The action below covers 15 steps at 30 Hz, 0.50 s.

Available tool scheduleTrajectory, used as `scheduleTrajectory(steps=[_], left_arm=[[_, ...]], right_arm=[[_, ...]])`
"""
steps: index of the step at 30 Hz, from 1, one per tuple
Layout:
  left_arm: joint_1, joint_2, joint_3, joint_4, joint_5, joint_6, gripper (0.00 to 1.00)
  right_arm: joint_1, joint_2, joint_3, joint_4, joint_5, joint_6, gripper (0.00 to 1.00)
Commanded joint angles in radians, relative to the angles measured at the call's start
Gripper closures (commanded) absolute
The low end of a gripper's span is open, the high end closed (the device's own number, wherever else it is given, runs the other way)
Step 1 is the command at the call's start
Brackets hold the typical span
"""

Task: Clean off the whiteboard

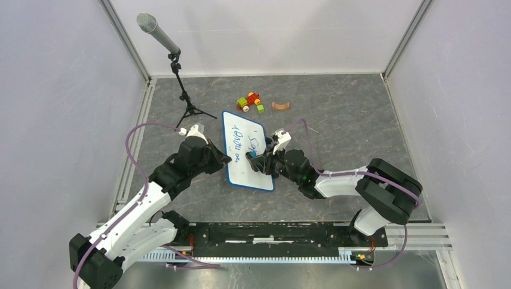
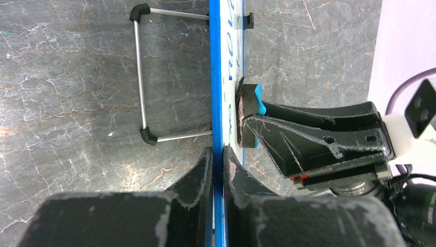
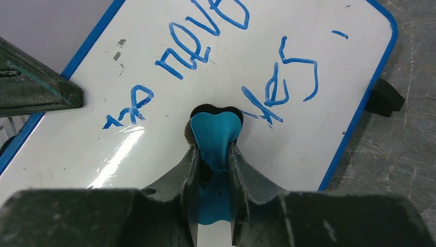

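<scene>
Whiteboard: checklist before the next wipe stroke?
1. Left claw clamped on whiteboard rim: ok, fingers shut either side of the blue edge.
2. Right claw gripping eraser: ok, shut on it.
3. Eraser pad against the board face: ok, the left wrist view shows it touching.
4. Board erased: not ok, blue writing lies on both sides of the eraser.
5. Stroke path free: ok, toy blocks and microphone stand sit off the board.
6. Board's wire stand seated firmly: cannot tell.
</scene>
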Motion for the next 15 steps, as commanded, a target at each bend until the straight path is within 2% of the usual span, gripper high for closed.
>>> scheduleTrajectory(steps=[1,6,12,15], left_arm=[[-0.024,0.006,0.020,0.019,0.093,0.015,0.98],[-0.024,0.001,0.018,0.019,0.095,0.013,0.98],[-0.024,-0.001,0.019,0.019,0.094,0.012,0.98],[-0.024,-0.009,0.018,0.026,0.095,0.005,0.98]], right_arm=[[0.157,-0.019,0.051,-0.057,-0.037,-0.114,0.74],[0.217,-0.045,0.023,0.062,-0.087,-0.170,0.74],[0.212,-0.062,-0.020,0.124,-0.107,-0.188,0.74],[0.162,-0.073,-0.047,0.119,-0.096,-0.146,0.74]])
